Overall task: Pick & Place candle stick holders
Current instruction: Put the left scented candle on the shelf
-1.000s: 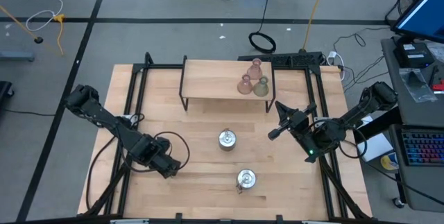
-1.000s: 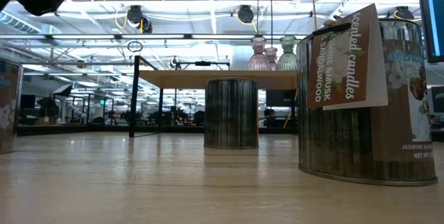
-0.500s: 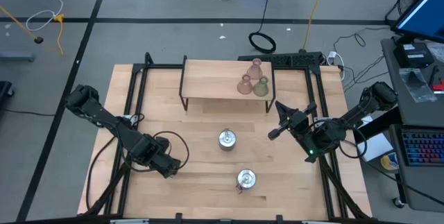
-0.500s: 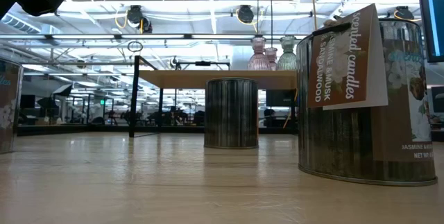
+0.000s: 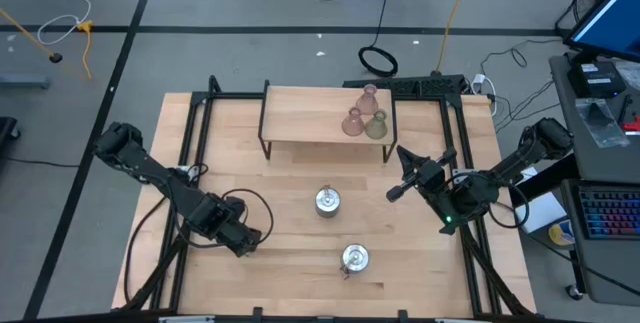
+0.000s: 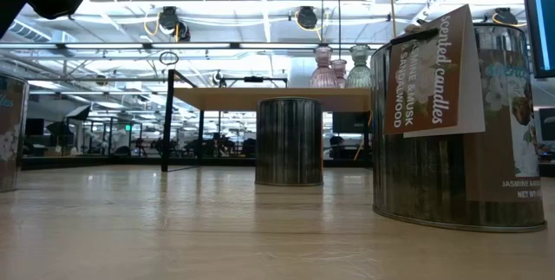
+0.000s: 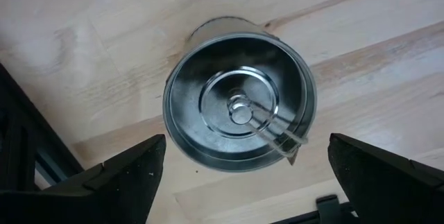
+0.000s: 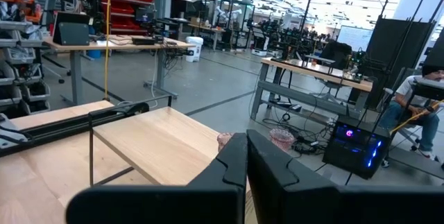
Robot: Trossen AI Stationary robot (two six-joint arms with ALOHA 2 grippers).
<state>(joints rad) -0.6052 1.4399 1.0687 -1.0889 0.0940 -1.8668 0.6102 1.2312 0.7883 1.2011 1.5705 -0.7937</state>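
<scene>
1. Between spread fingers of left gripper (image 7: 243, 175), at table's (image 5: 290, 263) seven o'clock: silver candle holder (image 7: 239, 105), untouched.
2. Shiny, round, open-topped, central stud.
3. Right gripper (image 5: 392, 194) at three o'clock, pressed shut.

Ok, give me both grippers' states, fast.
Left gripper: open, straddling a silver holder, not gripping it.
Right gripper: shut, holding nothing, over the table's right side.
</scene>
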